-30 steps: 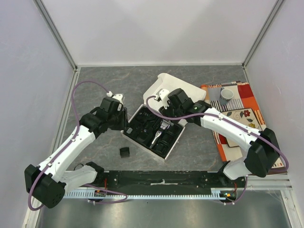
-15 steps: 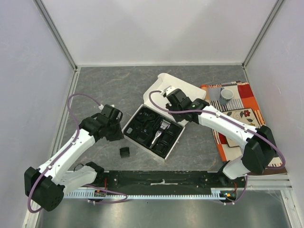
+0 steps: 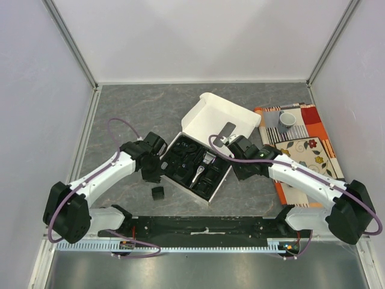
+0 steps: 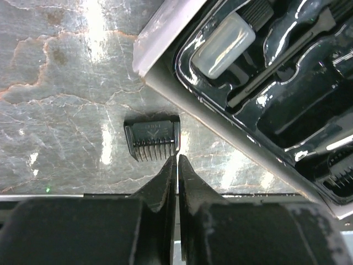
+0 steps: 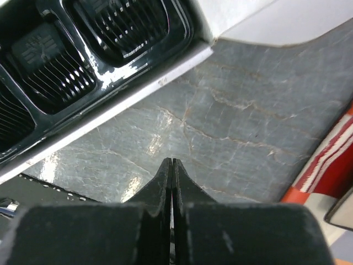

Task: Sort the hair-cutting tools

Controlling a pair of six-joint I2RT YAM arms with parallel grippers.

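A white box [image 3: 220,118] holds a black tray [image 3: 195,167] with the silver-and-black hair clipper [image 3: 203,166] and black comb attachments [image 5: 52,69] in its wells. One small black comb attachment [image 3: 157,192] [image 4: 153,140] lies loose on the grey table, left of the box's near corner. My left gripper [image 3: 151,174] [image 4: 176,159] hangs shut and empty just above that loose comb. At the tray's right edge, over bare table, my right gripper [image 3: 237,171] [image 5: 172,162] is shut with nothing in it. A small clear bottle [image 4: 223,46] lies in a tray well.
A patterned orange mat [image 3: 301,144] lies at the right with a grey cup [image 3: 286,121] on it. The box lid [image 3: 220,118] stands open at the back. White walls enclose the table on three sides.
Both grippers have closed from roughly half open. The left arm drew back toward the near side, ending over the loose comb. The right arm pulled off the tray to its right edge.
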